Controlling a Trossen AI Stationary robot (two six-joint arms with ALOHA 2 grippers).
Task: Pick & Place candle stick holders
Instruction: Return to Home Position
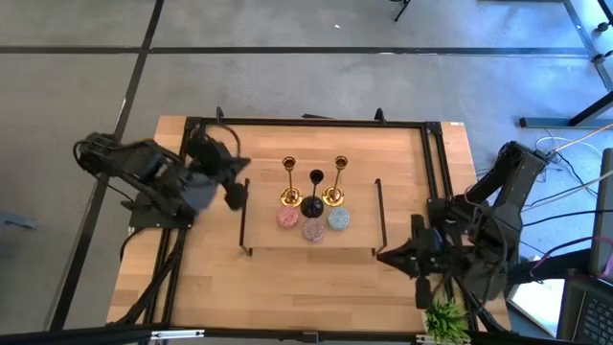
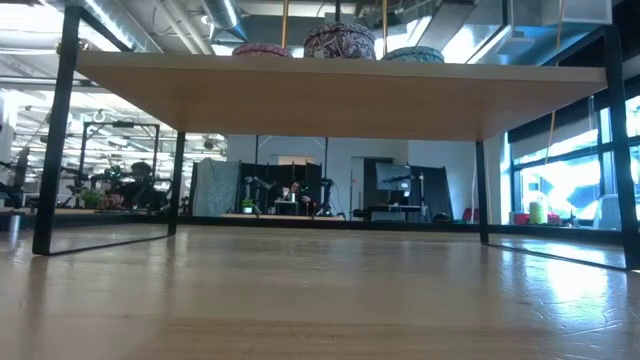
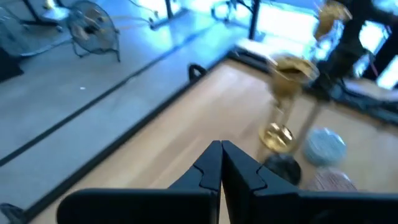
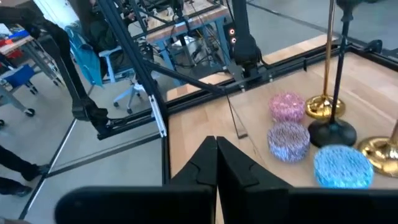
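Two gold candle stick holders [image 1: 289,184] [image 1: 337,182] and a black one [image 1: 313,199] stand upright on their round feet on the raised wooden board [image 1: 311,244]. In front of them sit the pink [image 1: 287,218], mauve [image 1: 313,231] and pale blue [image 1: 337,218] glittery rounds. My left gripper [image 1: 236,196] is shut and empty, just left of the board; the left wrist view [image 3: 221,144] shows a gold holder [image 3: 283,93] ahead of it. My right gripper [image 1: 385,254] is shut and empty at the board's right near corner; the right wrist view [image 4: 216,140] looks toward the rounds [image 4: 288,140].
The board has black end rails [image 1: 245,216] [image 1: 380,213] and stands above the table top, as the low view shows [image 2: 300,90]. A black frame [image 1: 306,122] runs round the table. A small green plant [image 1: 445,321] stands at the near edge, right.
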